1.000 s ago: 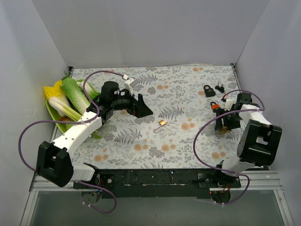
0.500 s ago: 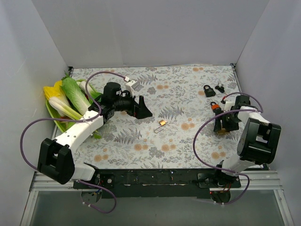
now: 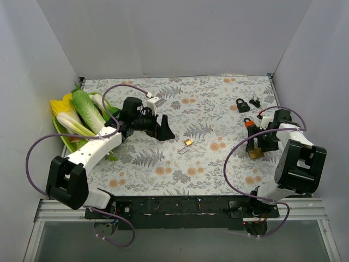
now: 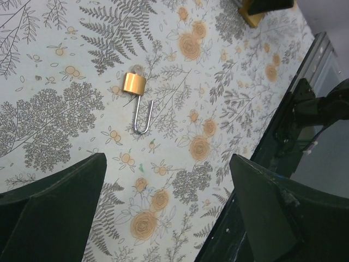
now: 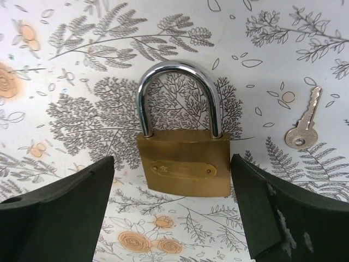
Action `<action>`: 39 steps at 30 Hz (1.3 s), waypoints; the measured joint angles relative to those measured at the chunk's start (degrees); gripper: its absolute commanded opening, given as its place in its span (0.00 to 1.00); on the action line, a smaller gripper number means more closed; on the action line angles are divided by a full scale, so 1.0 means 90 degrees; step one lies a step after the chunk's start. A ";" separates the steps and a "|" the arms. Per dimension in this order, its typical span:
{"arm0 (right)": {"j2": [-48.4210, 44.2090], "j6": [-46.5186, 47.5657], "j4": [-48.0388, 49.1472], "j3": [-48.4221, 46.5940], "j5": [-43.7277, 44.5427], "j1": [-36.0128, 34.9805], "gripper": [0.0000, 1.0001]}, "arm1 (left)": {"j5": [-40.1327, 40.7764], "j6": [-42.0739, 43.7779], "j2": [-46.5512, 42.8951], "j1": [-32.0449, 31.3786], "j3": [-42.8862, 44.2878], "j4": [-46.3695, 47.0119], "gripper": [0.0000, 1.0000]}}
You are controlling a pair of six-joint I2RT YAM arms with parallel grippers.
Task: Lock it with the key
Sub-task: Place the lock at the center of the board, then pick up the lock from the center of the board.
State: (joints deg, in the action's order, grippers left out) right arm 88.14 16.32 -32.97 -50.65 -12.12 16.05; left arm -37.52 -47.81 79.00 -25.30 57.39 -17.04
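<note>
A large brass padlock point(image 5: 184, 164) with its steel shackle seated lies flat on the floral cloth, between the spread fingers of my right gripper point(image 5: 172, 164) and touching neither. A silver key point(image 5: 304, 126) lies just right of it. From above, this padlock point(image 3: 254, 154) sits at the right gripper point(image 3: 257, 143), near the right wall. A small brass padlock point(image 4: 134, 83) with its shackle swung open lies mid-table point(image 3: 187, 143). My left gripper point(image 3: 163, 130) hovers to its left, open and empty point(image 4: 166, 164).
A black padlock point(image 3: 242, 105), black keys point(image 3: 254, 101) and an orange-topped padlock point(image 3: 248, 123) lie at the back right. A green tray of cabbages and corn point(image 3: 76, 114) stands by the left wall. White walls enclose three sides.
My right gripper's jaws have spread wider, and the large brass padlock now lies free between them. The left arm has shifted slightly toward the small padlock.
</note>
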 measured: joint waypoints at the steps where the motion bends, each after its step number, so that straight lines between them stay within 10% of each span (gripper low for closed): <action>1: -0.0051 0.0012 -0.0056 -0.0027 -0.0032 0.0000 0.95 | 0.0005 0.0090 0.0044 -0.0002 0.0000 -0.0036 0.98; 18: -0.1277 0.0913 -0.0406 -0.1268 -0.1678 -0.0053 0.98 | 0.2212 0.1477 0.2533 -0.1841 0.0488 -0.0034 0.63; 39: -0.2295 0.1700 -0.0136 -0.0860 -0.2834 -0.0053 0.98 | 0.3373 0.1902 0.3283 -0.2251 0.0840 0.1326 0.49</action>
State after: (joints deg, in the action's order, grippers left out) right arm 67.48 31.62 -34.20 -58.39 -37.63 15.57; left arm -7.16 -30.70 108.55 -45.56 64.95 -5.10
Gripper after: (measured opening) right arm 0.981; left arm 0.519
